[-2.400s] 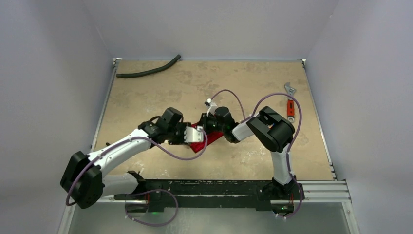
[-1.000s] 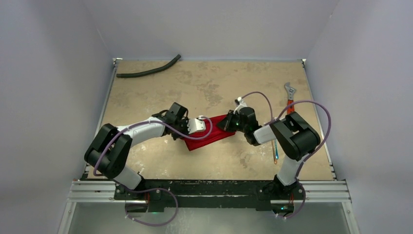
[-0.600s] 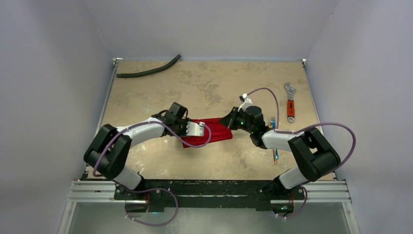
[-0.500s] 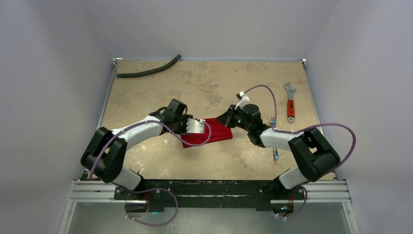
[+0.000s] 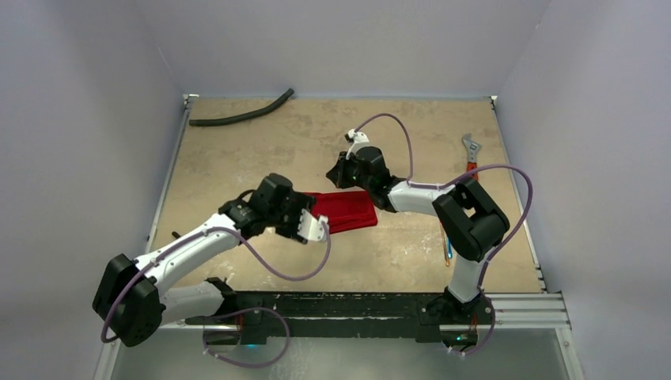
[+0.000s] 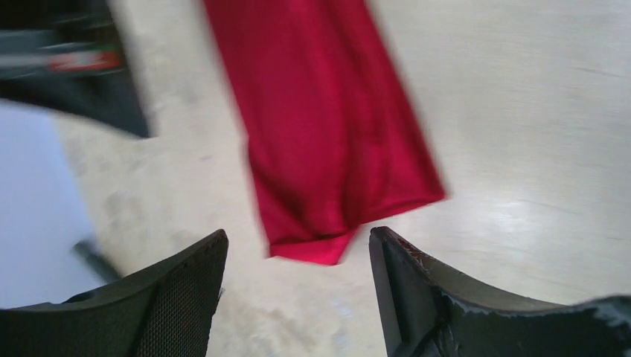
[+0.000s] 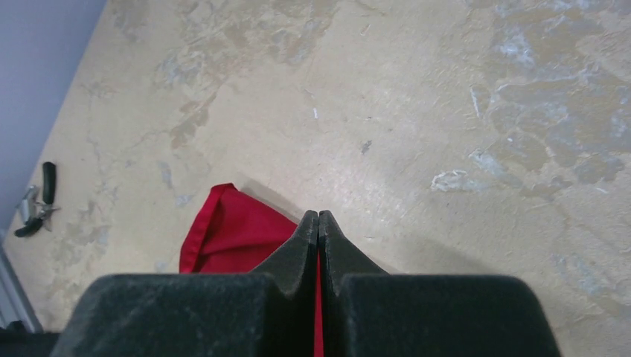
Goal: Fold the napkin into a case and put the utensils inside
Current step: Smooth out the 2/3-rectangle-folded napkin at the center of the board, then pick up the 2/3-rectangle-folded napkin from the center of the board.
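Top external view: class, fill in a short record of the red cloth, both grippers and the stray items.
Cloth: bright red napkin, folded into a narrow strip, flat on the table
Left gripper: open, at the strip's end, not holding it
Right gripper: shut, over the strip's far edge
Stray items: orange-handled steel wrench, black curved hose

I work over a tabletop (image 5: 316, 127) of mottled tan, blotched with paler and darker stains. Plain lilac-grey walls box it in: a back wall (image 5: 340, 39), a left wall (image 5: 79, 158) and a right wall (image 5: 601, 158). A metal rail (image 5: 522, 309) runs along the near edge. The light is soft and even, and the shadows are faint.
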`<state>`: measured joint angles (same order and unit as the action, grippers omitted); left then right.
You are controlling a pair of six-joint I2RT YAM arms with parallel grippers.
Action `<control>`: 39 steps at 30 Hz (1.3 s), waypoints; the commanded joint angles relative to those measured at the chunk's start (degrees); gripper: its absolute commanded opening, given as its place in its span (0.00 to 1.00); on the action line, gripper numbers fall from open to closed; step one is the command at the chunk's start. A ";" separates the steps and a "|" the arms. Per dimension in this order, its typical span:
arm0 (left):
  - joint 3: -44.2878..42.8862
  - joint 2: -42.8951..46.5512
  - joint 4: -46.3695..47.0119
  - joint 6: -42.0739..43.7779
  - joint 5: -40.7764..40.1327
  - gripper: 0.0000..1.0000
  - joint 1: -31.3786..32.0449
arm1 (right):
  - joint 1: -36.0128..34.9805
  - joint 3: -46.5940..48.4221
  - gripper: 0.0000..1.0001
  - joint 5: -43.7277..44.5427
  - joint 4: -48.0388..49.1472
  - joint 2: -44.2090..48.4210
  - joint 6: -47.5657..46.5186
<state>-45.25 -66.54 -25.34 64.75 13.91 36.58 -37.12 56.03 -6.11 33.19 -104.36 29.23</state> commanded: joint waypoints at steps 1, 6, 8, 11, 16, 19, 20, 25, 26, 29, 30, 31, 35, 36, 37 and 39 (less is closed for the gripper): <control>7.50 1.54 0.48 6.75 3.51 0.68 3.52 | 0.08 2.77 0.00 1.73 -2.30 1.75 -4.83; 12.57 0.02 5.29 12.41 2.16 0.67 4.16 | 0.00 2.85 0.00 -3.67 -0.76 1.39 -7.84; 14.25 -0.03 7.08 14.91 1.44 0.66 4.05 | -0.01 2.82 0.00 -8.00 1.10 1.09 -8.33; 17.20 0.71 10.67 17.48 1.06 0.66 4.00 | -0.67 2.37 0.00 -15.04 4.12 0.37 -8.13; 18.72 -1.39 13.04 19.32 1.38 0.62 3.94 | -3.63 1.05 0.00 -18.02 5.44 -0.98 -9.90; 17.71 -4.28 14.03 18.86 1.50 0.57 3.95 | -3.75 -0.90 0.00 -17.50 6.88 -1.27 -10.09; 17.28 -5.39 14.19 18.91 1.66 0.55 3.95 | -3.75 -1.05 0.00 -17.39 7.06 -1.55 -10.41; 16.65 -9.34 15.88 19.97 1.57 0.45 3.99 | -3.83 0.15 0.00 -17.36 6.14 -4.84 -11.94; 16.50 -9.87 16.02 20.07 1.35 0.43 4.02 | -3.83 0.01 0.00 -17.31 6.03 -5.55 -11.93; 16.72 -10.53 16.92 19.94 0.51 0.38 4.02 | -3.83 -1.56 0.00 -16.17 6.31 -7.61 -12.01; 16.96 -10.54 17.63 19.81 0.28 0.38 3.97 | -3.83 -2.24 0.00 -15.46 6.48 -8.33 -12.01; 17.20 -10.54 18.56 19.43 -0.03 0.38 3.94 | -3.85 -2.89 0.00 -14.65 6.57 -8.74 -12.01; 17.13 -10.90 21.15 17.58 -0.61 0.37 3.57 | -3.86 -6.02 0.00 -12.10 8.45 -9.39 -10.92; 16.97 -11.11 21.80 17.18 -0.64 0.36 3.39 | -3.90 -6.67 0.00 -11.77 8.81 -9.43 -10.65; 16.74 -11.59 22.02 16.98 -0.76 0.35 3.19 | -3.93 -7.13 0.00 -11.55 9.30 -9.62 -10.38; 15.99 -12.89 22.31 16.66 -0.82 0.32 3.13 | -3.92 -8.08 0.00 -11.51 10.39 -9.88 -9.66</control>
<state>-28.60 -77.19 -4.23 83.05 13.17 40.32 -41.08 50.78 -20.36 43.29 -113.84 19.22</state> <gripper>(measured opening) 0.342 0.004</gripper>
